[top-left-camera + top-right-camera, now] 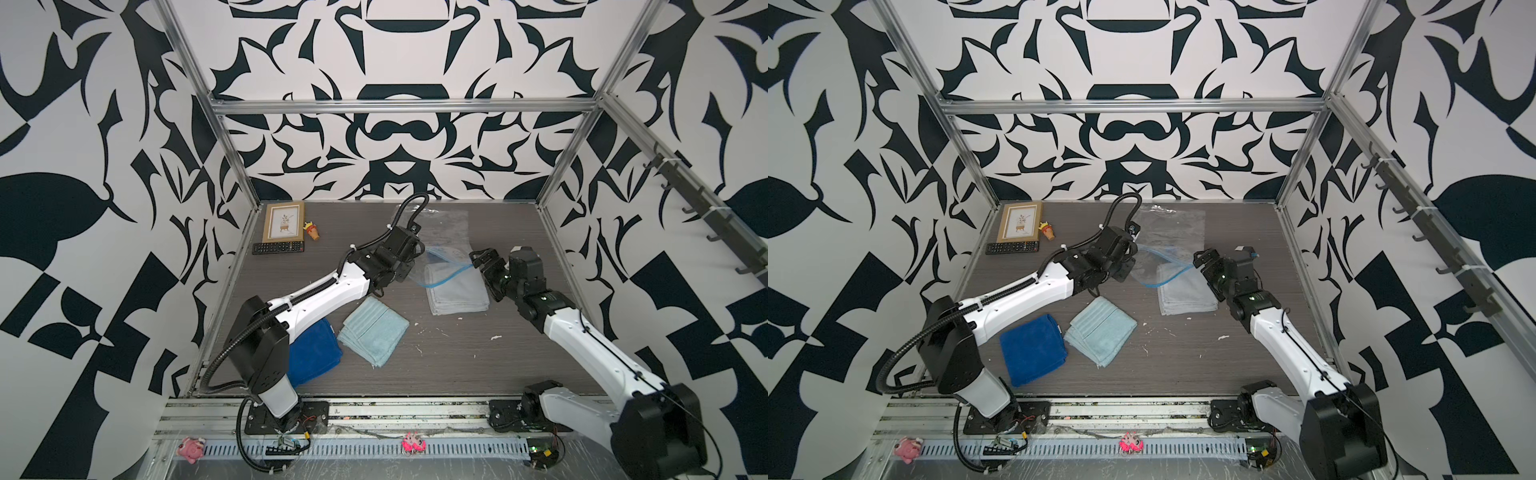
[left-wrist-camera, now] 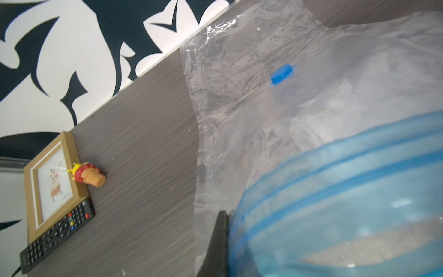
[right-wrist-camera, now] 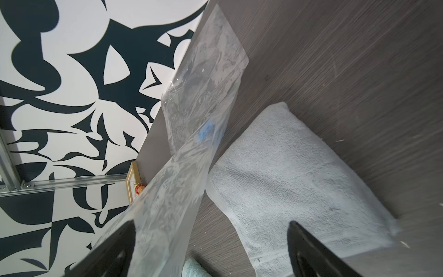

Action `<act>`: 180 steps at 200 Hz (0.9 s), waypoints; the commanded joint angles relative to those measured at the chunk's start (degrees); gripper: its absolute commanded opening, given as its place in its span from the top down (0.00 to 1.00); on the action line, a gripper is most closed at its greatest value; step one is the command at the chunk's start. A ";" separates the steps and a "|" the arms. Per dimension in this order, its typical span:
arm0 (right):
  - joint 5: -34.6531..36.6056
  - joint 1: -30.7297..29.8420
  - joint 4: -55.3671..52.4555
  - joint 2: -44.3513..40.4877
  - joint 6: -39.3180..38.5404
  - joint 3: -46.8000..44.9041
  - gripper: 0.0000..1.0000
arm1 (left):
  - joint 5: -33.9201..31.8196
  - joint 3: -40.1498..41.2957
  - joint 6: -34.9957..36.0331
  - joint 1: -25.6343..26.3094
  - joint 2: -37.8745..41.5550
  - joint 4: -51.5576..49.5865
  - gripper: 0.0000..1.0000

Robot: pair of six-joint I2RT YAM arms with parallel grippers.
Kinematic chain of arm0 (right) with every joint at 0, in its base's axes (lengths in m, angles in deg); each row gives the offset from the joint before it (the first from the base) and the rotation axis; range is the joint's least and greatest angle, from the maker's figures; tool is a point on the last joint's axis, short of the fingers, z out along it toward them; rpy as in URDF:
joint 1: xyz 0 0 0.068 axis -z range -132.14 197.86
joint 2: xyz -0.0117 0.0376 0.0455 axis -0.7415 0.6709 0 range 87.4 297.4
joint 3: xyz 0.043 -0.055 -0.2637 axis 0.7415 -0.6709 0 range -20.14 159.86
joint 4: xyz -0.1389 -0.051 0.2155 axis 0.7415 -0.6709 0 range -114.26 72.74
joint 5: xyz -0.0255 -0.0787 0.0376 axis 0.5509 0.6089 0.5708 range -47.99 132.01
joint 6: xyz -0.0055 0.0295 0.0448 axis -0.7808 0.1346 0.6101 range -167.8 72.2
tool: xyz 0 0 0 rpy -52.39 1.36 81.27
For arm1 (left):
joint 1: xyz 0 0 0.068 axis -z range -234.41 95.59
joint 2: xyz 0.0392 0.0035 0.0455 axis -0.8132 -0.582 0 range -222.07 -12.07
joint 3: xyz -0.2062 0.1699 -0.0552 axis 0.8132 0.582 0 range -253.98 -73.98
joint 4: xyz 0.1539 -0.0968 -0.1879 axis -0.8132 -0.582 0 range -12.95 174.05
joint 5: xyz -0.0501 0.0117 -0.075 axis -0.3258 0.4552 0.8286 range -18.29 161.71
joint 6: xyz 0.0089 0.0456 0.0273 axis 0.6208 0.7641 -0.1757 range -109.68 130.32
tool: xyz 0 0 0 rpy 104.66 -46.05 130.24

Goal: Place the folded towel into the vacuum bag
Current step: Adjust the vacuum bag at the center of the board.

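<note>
Farthest left of the vacuum bag, against the back wall, a gold picture frame lay flat on the bench. A black remote control lay along its near edge and a small toy figure on its bag-ward side. Nearer the front and also left of the bag, a dark blue towel lay partly under the left arm, with a folded pale teal towel just beside it.

The left gripper was at the bag's left edge, jaws closed on the mouth edge, with the blue zip-seal strip filling the wrist view right at its finger. The bag was a clear crinkly sheet running from its raised mouth back towards the wall, its round blue valve cap partway along.

The grey folded towel lay on the bench at the bag's mouth. The strip crossed over its far end; whether that end was inside the bag or merely beneath it could not be told.

At the mouth's right end, the right gripper stood with jaws spread wide, clamped on nothing. The bag's film lay against one finger.
</note>
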State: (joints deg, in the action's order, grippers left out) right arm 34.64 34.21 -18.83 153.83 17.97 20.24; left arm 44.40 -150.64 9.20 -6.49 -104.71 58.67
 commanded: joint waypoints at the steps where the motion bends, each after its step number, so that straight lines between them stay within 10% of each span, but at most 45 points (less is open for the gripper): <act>1: -4.48 -1.61 9.72 4.54 2.13 3.70 0.01 | -2.99 2.75 -3.87 0.89 4.38 -1.51 1.00; 73: -6.77 -8.15 15.87 21.85 1.65 13.46 0.01 | -5.25 6.50 -8.58 3.48 9.11 -5.41 1.00; 180: -3.42 -5.78 8.56 26.20 -9.97 23.49 0.01 | -7.59 1.93 -10.09 3.45 0.65 -13.79 1.00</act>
State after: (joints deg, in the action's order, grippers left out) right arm 31.32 27.87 -9.78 179.56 11.53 40.26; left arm 38.46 -145.68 -0.03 -3.27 -102.75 49.51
